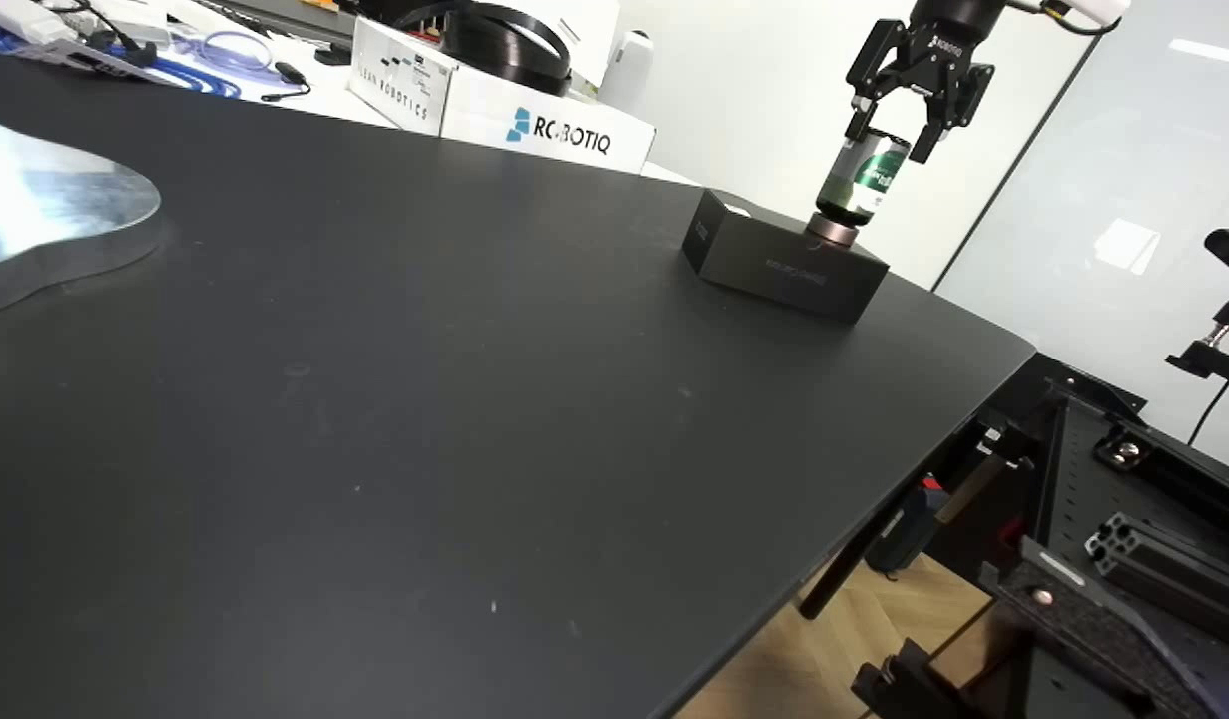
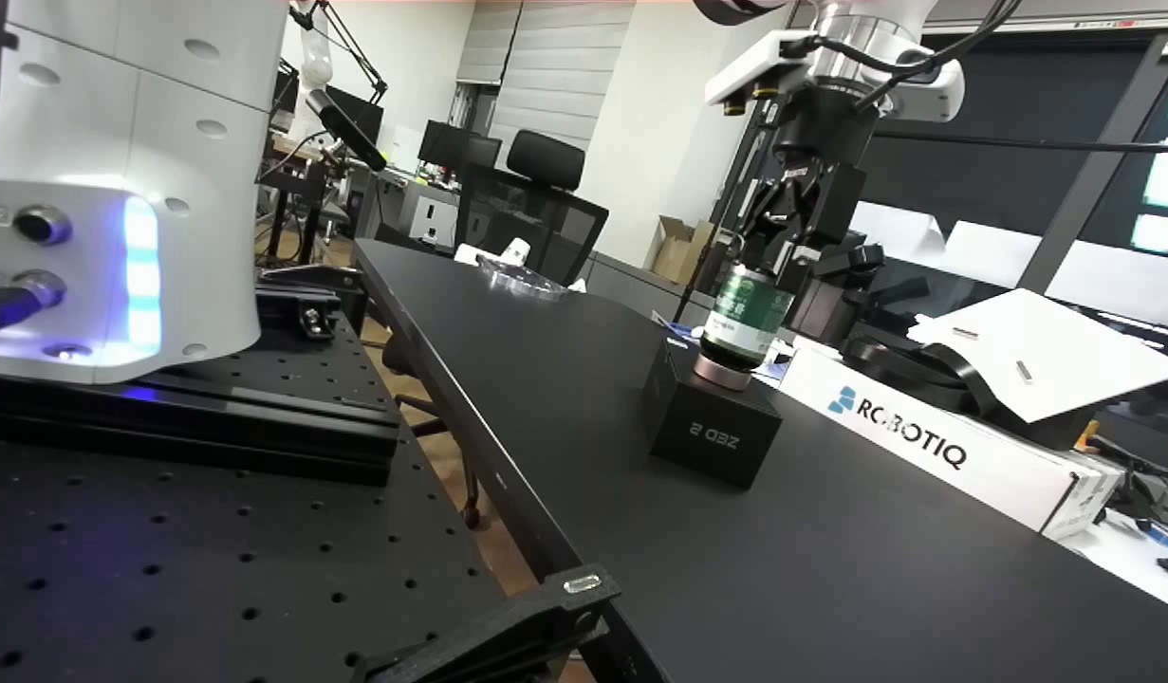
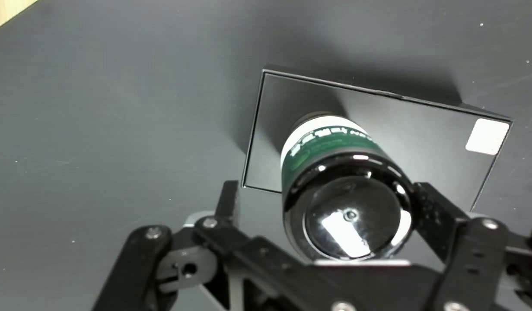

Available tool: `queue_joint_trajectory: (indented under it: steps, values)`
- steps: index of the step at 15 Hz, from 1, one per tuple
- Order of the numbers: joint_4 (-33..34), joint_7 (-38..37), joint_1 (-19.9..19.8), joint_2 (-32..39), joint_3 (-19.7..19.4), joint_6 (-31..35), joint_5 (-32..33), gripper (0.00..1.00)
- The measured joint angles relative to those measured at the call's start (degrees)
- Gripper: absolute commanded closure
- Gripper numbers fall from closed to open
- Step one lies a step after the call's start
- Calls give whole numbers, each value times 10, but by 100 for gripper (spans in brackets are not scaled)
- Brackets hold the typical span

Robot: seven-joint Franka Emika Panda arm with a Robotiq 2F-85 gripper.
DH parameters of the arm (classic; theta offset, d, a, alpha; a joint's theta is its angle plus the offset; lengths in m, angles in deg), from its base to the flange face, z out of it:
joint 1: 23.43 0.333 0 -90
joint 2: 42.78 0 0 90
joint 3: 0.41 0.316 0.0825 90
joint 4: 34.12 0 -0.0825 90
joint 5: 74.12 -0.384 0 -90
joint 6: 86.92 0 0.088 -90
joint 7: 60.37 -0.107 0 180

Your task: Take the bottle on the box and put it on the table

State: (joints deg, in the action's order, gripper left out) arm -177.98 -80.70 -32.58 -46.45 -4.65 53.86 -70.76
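Note:
The bottle (image 1: 862, 180) has a dark glassy body, a green and white label and a copper-coloured ring at its foot. It stands on the black box (image 1: 794, 272), near one end of it. The bottle (image 2: 747, 315) and the box (image 2: 712, 441) show in both exterior views. My gripper (image 1: 890, 140) points down with its fingers on either side of the bottle's upper end. In the wrist view the gripper (image 3: 326, 194) is open; the right finger is at or very near the bottle (image 3: 335, 144), and a gap shows at the left finger. The box rests on the black table (image 1: 424, 399).
A white Robotiq box (image 1: 549, 125) with black items on it stands behind the table. A shiny, curved-edged object (image 1: 65, 215) lies on the table far from the box. A clear plastic item (image 2: 522, 277) lies at the table's far end. The table's edge (image 2: 489, 451) runs beside the perforated black base (image 2: 289, 560).

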Motion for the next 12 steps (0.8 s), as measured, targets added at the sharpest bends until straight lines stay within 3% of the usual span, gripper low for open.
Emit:
queue_joint_trajectory:
  steps: [5, 6, 7, 10, 12]
  values:
    - [0, 0, 5, 17, 0, 3, 0, 0]
    - [0, 0, 6, 20, 0, 3, 0, 25]
    - [0, 0, 7, 21, 0, 3, 0, 25]
    - [0, 0, 11, 23, 0, 11, 1, 49]
    - [0, 0, 12, 23, 0, 18, 0, 56]
